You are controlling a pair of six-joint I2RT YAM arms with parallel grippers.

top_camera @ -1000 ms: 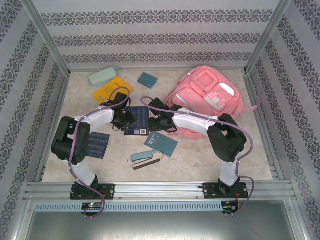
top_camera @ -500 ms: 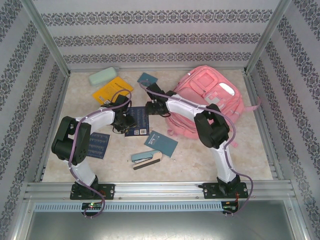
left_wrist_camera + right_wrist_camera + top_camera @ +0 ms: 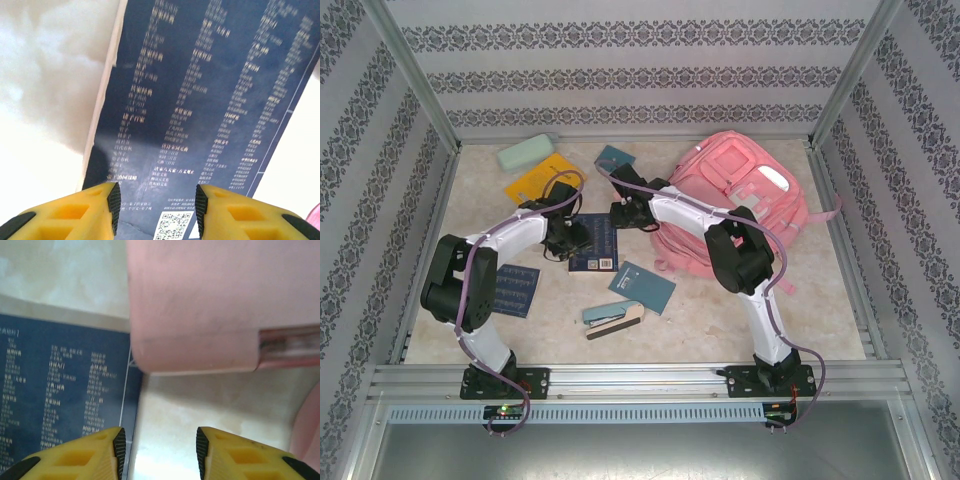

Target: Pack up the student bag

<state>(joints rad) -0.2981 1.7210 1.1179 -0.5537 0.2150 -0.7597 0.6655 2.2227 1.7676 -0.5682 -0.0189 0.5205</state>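
Packing looks barely begun. The student bag [image 3: 735, 205] lies at the far right corner of the tabletop [image 3: 720, 320]; whether anything is inside it cannot be told. Loose outside it lie a green case [image 3: 525, 153] at the far left corner, a yellow book [image 3: 542, 177], a small teal book [image 3: 615, 158], a teal notebook [image 3: 642, 287], a stapler [image 3: 612, 318] and a dark blue book [image 3: 598, 250] mid-tabletop. The left gripper [image 3: 156, 202] and right gripper [image 3: 160, 447] hover over that dark blue book, jaws apart and empty.

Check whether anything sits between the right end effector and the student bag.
A pink box-like object does. It lies close by the right end effector, between it and the student bag; the dark blue book lies off to the left.
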